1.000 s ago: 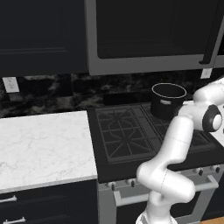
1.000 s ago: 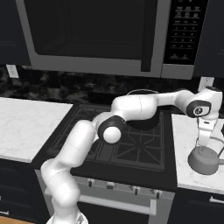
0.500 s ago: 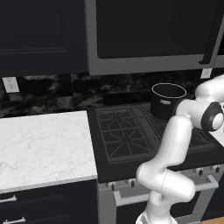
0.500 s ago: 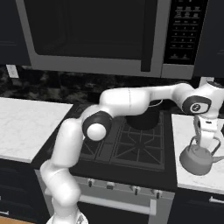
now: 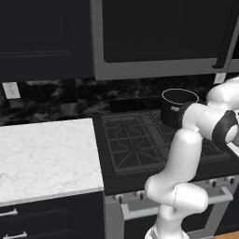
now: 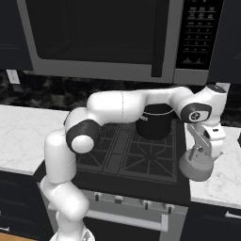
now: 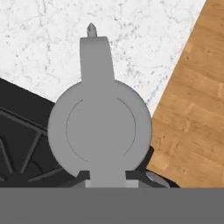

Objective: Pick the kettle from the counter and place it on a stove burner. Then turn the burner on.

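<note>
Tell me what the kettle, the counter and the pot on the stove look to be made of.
Kettle: seemingly metal, a matte silver-grey with even, dull shading. Counter: marble-look stone, white with faint grey veins, smooth. Pot: probably dark metal or enamel, black with a paler rim; the render leaves it open.

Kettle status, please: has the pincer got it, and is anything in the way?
Pincer shut on kettle. Kettle lifted, at stove's right edge. Black pot occupies back burner; front grates bare.
</note>
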### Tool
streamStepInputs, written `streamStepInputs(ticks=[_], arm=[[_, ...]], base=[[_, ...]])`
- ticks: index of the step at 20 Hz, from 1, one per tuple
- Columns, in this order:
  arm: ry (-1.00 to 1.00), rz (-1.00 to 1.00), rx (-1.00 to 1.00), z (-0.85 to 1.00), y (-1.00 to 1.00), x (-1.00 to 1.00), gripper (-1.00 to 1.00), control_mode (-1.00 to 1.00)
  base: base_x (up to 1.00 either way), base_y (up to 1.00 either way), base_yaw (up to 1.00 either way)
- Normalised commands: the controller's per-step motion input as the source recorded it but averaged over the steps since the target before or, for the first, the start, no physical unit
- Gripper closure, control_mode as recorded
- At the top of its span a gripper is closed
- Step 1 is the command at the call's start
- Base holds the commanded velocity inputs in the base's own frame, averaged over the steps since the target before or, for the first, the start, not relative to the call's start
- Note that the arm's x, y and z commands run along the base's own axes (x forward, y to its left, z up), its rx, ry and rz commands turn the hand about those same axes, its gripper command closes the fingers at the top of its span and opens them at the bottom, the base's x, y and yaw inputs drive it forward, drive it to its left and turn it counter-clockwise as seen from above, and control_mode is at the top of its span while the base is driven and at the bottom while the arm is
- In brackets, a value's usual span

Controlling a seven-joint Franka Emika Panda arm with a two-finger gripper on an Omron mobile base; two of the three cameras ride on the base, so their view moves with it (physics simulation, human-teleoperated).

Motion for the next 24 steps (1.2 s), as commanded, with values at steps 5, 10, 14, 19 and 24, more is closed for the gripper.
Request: streamStepInputs(ticks=[5, 10, 14, 19, 24], arm=[[-0.02, 0.31, 0.00, 0.17, 0.45, -0.06, 1.00, -1.00], [0.00, 0.22, 0.00, 0.05, 0.49, -0.16, 1.00, -1.00], [-0.01, 0.23, 0.00, -0.04, 0.46, 0.06, 1.00, -1.00], [-0.02, 0.29, 0.00, 0.00, 0.37, 0.18, 1.00, -1.00], [0.00, 0.30, 0.00, 0.00, 0.28, 0.32, 1.00, -1.00]], base=[[0.00, 0.00, 0.00], [0.00, 0.00, 0.00], [0.00, 0.00, 0.00], [0.00, 0.00, 0.00], [0.00, 0.00, 0.00]])
